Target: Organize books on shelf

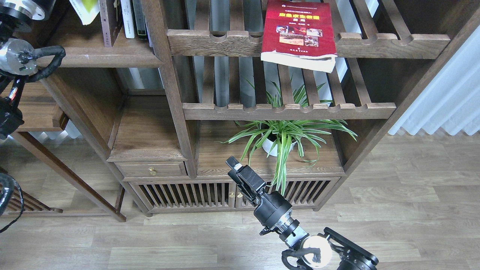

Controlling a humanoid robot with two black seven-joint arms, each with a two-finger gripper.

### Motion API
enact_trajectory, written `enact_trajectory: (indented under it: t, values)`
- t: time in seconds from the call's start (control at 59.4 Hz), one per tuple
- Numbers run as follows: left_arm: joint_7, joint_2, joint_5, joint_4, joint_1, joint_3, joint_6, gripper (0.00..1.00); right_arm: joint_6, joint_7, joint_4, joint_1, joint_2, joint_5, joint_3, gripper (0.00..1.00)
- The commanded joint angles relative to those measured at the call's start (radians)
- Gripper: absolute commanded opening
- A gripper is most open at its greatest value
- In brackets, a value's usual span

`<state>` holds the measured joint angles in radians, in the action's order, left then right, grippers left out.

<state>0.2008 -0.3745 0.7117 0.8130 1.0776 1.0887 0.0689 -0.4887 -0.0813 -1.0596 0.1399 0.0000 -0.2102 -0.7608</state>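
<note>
Books: red one (298, 33) is overhanging the slatted rack's (375, 41) near rail, risking sliding off; right gripper (240, 173) fingers unreadable, left gripper's partly out of frame.

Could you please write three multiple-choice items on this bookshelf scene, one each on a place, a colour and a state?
1. Where does the red book lie?
A. On the floor
B. On the upper slatted rack, overhanging its front rail
C. Beside the plant pot

2. What colour is the plant pot?
A. White
B. Blue
C. Black

3. What does the right claw hold?
A. The red book
B. A plant leaf
C. Nothing

Answers: 1 B, the book's lower edge juts past the notched rail. 2 A, a white pot shows under the striped leaves. 3 C, the claw hangs in front of the lower cabinet with nothing between its fingers.
</note>
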Motion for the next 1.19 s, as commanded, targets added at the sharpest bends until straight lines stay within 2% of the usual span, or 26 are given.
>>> enact_trajectory:
  t: [0.0,0.437,0.606,0.622,0.706,0.892,1.177]
  values:
    - [0.014,-0.009,0.000,0.000,-0.007,-0.013,0.003,0.03,0.000,0.000,0.001,0.001,0.000,0.000,0.000,0.84]
    - [0.038,-0.007,-0.001,0.000,-0.025,-0.036,0.003,0.09,0.000,0.000,0.003,0.001,0.000,-0.001,-0.002,0.84]
    - [0.040,-0.007,-0.001,0.000,-0.039,-0.036,-0.001,0.22,0.000,0.000,0.003,0.001,0.000,-0.001,-0.003,0.84]
    - [0.040,-0.007,-0.001,0.000,-0.044,-0.036,-0.003,0.28,0.000,0.000,0.003,0.001,0.000,-0.001,-0.003,0.84]
    - [0.040,-0.007,-0.001,0.000,-0.044,-0.036,-0.006,0.38,0.000,0.000,0.003,0.001,0.000,-0.001,-0.005,0.84]
    - [0.040,-0.001,-0.001,0.000,-0.042,-0.033,-0.006,0.42,0.000,0.000,0.003,0.003,0.000,-0.001,-0.003,0.84]
    - [0.039,0.028,-0.001,0.006,0.007,-0.021,-0.008,0.42,0.000,0.000,0.004,0.003,0.000,-0.001,-0.002,0.84]
